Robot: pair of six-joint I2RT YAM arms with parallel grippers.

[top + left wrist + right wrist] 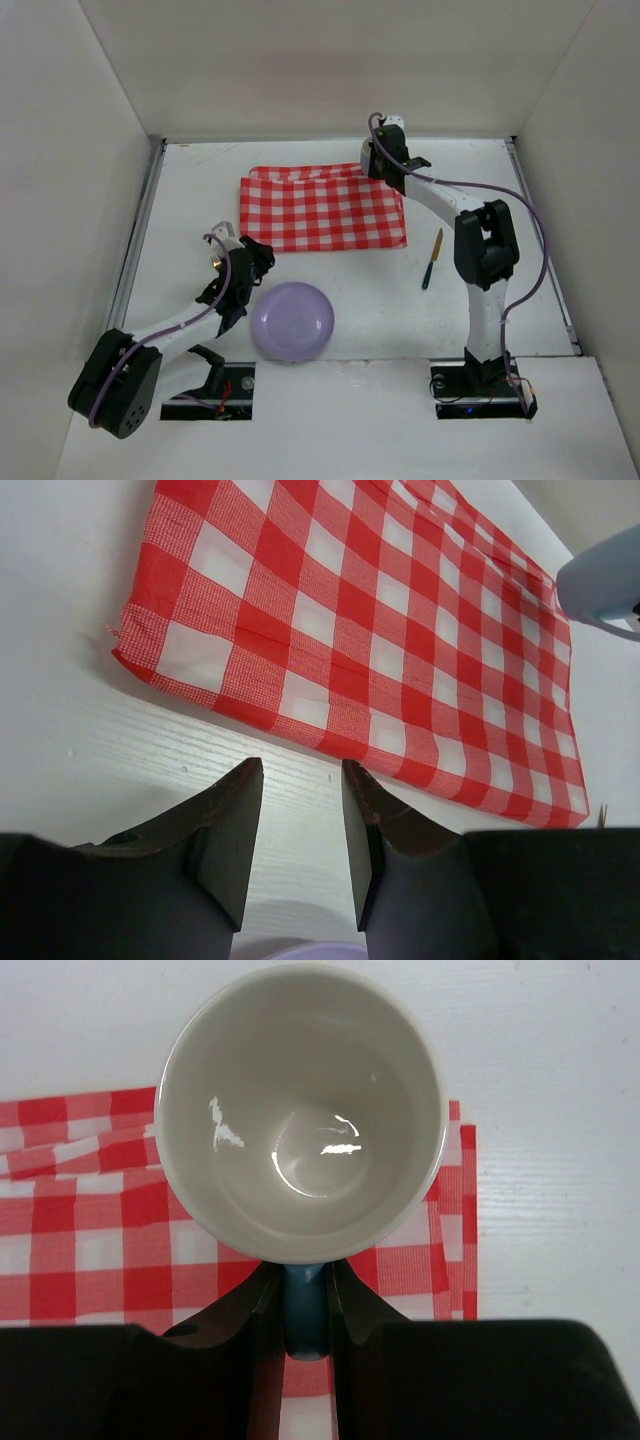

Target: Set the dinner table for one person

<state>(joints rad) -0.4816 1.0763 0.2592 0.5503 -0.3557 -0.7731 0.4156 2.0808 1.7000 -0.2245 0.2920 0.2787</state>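
From above, the white surface (190, 200) runs under everything, with rails down both sides. A red checked cloth (322, 208) lies toward the back, a purple plate (292, 321) sits near the front, and a slim teal-and-yellow utensil (432, 260) lies right of the cloth.

Left wrist cam: the left claw (302, 810) is spread with nothing in it, over bare surface just short of the cloth.

Right wrist cam: the right claw (305, 1285) is pinching the blue handle of a mug (300, 1110) over the cloth's corner. Can't tell if it's touching down.
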